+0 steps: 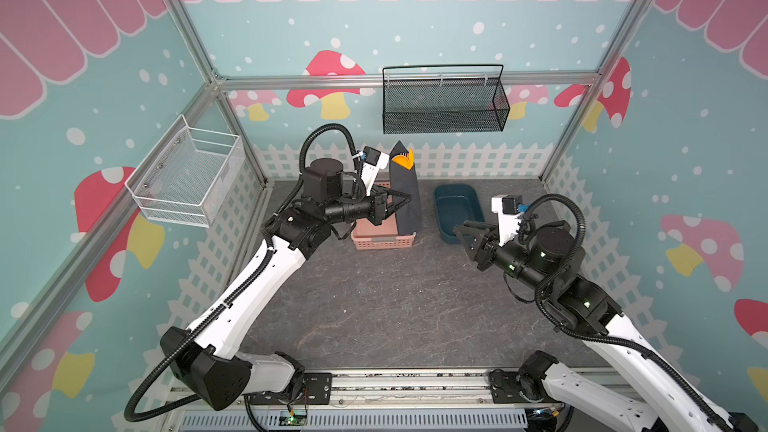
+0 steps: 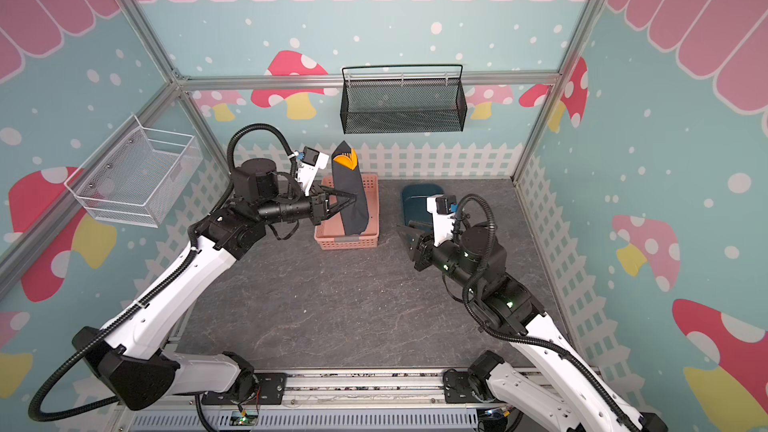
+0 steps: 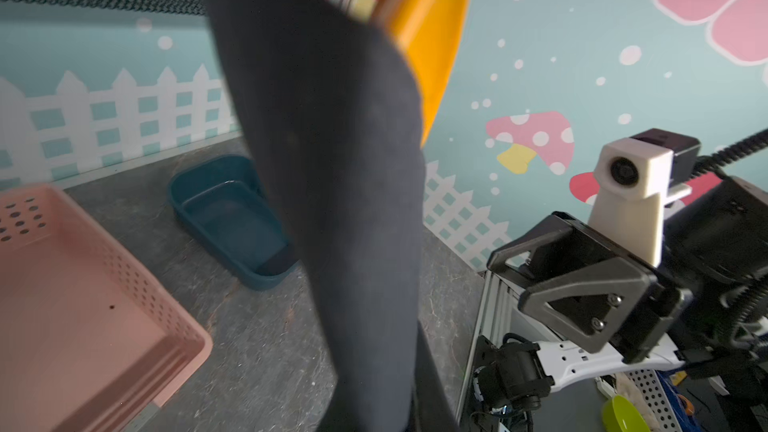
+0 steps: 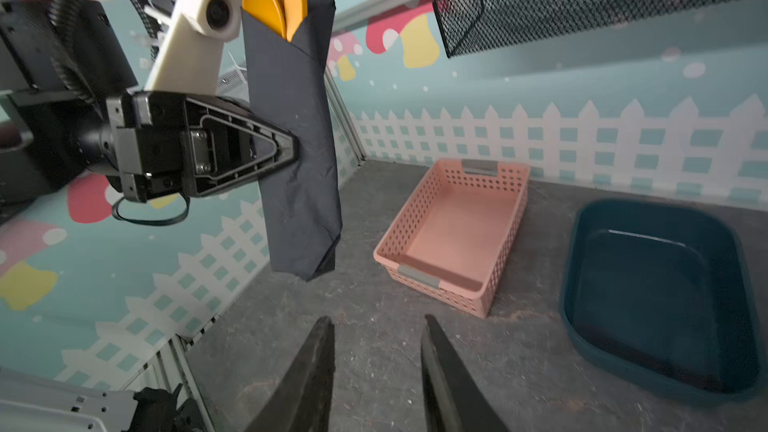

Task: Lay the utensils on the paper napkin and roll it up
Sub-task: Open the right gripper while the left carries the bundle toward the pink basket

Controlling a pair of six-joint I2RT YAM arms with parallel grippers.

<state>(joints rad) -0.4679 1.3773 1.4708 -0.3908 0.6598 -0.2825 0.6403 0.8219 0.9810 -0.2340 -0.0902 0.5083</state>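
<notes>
Right fingers: parted, empty, high over the surface. Left fingers: clenched on the rolled paper napkin, held in the air ahead of the right fingers, long axis vertical, utensils protruding on top. Pink basket: on the table, further back than the roll.

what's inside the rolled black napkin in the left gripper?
Orange utensils stick out of the top of the paper napkin: a round spoon bowl, fork tines, a blade. Their handles are covered by the wrap. The left gripper clamps its middle.
</notes>
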